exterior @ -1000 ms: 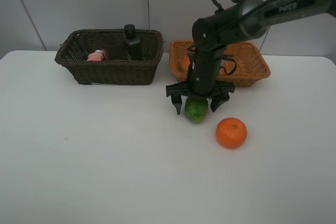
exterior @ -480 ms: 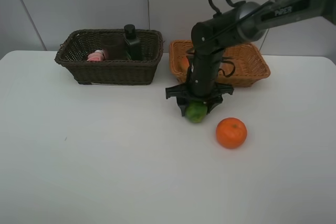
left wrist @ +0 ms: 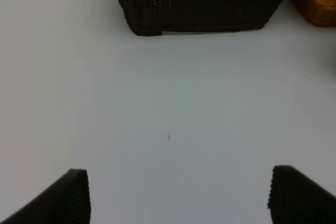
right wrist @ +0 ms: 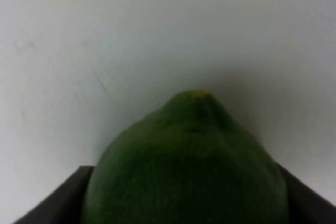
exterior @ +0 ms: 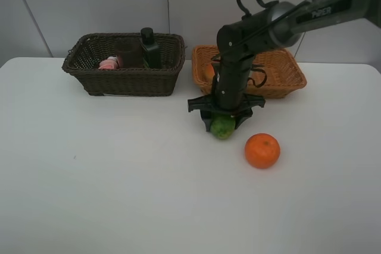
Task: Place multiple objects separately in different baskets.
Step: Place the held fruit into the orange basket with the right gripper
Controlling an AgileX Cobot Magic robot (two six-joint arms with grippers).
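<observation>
Now the right gripper (exterior: pixel 224 122) stood straight down on the white table (exterior: pixel 119 176), in front of the orange-tan basket (exterior: pixel 284 75), and its jaws were closed tight around the green oval fruit (exterior: pixel 223 127). In the right wrist view this fruit (right wrist: pixel 186 169) filled the space between the two dark fingers (right wrist: pixel 58 198), touching both, with its small yellow tip pointing away from the camera. The orange (exterior: pixel 262 150) lay on the table just beside the gripper, not touching it. The dark brown basket (exterior: pixel 125 78) stood to the left of the orange-tan one, near it but apart, and held the black rectangular bottle (exterior: pixel 149 47) upright and the pink white-capped bottle (exterior: pixel 109 63) lying down. The left gripper (left wrist: pixel 178 195) hung above bare table with its jaws wide apart and nothing between them, well apart from the dark brown basket (left wrist: pixel 199 9).
</observation>
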